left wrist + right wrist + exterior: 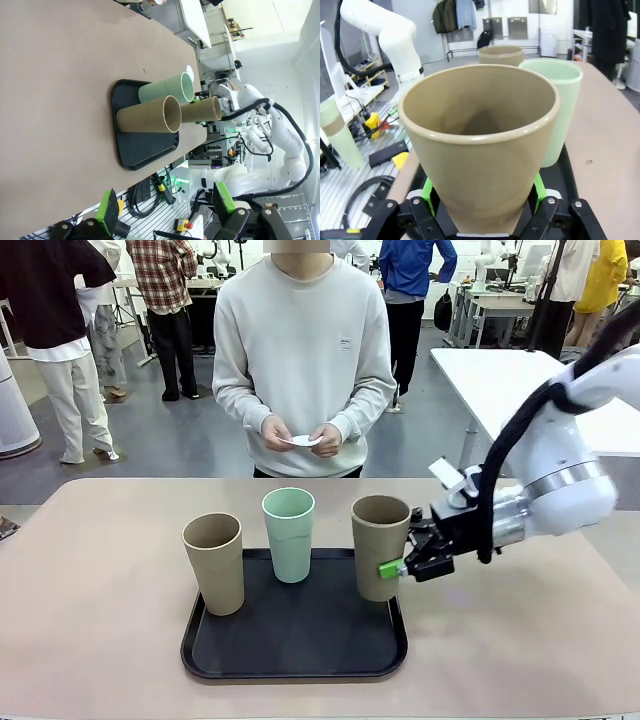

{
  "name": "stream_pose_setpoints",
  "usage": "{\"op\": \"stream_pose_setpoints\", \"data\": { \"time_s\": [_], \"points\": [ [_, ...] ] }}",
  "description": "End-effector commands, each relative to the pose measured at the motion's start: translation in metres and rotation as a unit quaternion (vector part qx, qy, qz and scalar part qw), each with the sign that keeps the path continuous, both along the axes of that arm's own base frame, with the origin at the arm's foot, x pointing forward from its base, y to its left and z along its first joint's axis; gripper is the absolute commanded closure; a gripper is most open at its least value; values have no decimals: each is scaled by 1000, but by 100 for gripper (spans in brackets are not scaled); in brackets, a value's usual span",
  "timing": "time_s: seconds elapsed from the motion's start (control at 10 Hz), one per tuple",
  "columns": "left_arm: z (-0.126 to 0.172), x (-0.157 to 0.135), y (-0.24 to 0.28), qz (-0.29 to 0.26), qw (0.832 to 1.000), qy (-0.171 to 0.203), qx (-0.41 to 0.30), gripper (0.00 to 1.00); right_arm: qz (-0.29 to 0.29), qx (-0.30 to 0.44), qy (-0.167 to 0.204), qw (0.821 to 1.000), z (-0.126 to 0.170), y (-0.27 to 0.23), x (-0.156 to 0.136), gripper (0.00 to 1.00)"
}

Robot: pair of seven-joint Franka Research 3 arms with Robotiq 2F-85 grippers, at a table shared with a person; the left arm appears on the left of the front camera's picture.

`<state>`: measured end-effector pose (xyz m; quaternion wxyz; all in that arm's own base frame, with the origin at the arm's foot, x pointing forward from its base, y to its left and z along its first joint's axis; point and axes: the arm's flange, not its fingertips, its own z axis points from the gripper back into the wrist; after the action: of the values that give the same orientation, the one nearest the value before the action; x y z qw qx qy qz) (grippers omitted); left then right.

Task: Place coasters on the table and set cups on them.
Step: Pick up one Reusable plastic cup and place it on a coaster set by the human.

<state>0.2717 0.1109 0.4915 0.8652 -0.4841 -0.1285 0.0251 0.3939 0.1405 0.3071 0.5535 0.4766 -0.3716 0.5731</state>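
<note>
Left gripper (pixel 165 207): hung above the near left part of the table (pixel 90 630), jaws released and wide apart, nothing between the green pads (pixel 107 210).

Black tray (pixel 295 645): lay on the table, at centre.

Left tan cup (pixel 213 562): stood upright on the tray's left side, its rim free.

Mint cup (pixel 289 533): stood upright at the tray's far edge, between the two tan cups and apart from both.

Far side, above the mint cup: a person stood at the table edge and held one white coaster (pixel 302 440) at waist height between the picture-left hand (pixel 275 430) and the picture-right hand (pixel 328 438). The coaster was off the table.

Right tan cup (pixel 379 545): upright at the tray's right edge. Whether its base rested on the tray, I could not tell.

Right gripper (pixel 395 560): came in level from the right, jaws clenched on the right tan cup's lower half. In the right wrist view a green pad pressed the cup wall on either side, the cup mouth open towards the camera.
</note>
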Motion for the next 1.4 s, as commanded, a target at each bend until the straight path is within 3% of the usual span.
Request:
{"op": "stream_pose_setpoints", "data": {
  "time_s": [0.0,0.2,0.3,0.5,0.6,0.8,0.9,1.1,1.3],
  "points": [
    [0,0,0,-5,1000,-6,-4,0,-52,3,0,999,76,-15,-32,100],
    [0,0,0,-5,1000,-6,-4,0,-82,7,-8,997,128,-34,-37,100],
    [0,0,0,-5,1000,-6,-4,0,-94,7,-11,996,139,-40,-35,100],
    [0,0,0,-5,1000,-6,-4,0,-113,-2,7,994,137,-45,-27,100],
    [0,0,0,-5,1000,-6,-4,0,-97,5,-22,995,153,-43,-32,100],
    [0,0,0,-5,1000,-6,-4,0,-97,5,-22,995,153,-43,-32,100],
    [0,0,0,-5,1000,-6,-4,0,-104,1,-16,994,152,-45,-32,16],
    [0,0,0,-5,1000,-6,-4,0,-95,-1,-12,995,150,-51,-26,16],
    [0,0,0,-5,1000,-6,-4,0,-127,-1,-13,992,148,-85,4,16]
  ]
}}
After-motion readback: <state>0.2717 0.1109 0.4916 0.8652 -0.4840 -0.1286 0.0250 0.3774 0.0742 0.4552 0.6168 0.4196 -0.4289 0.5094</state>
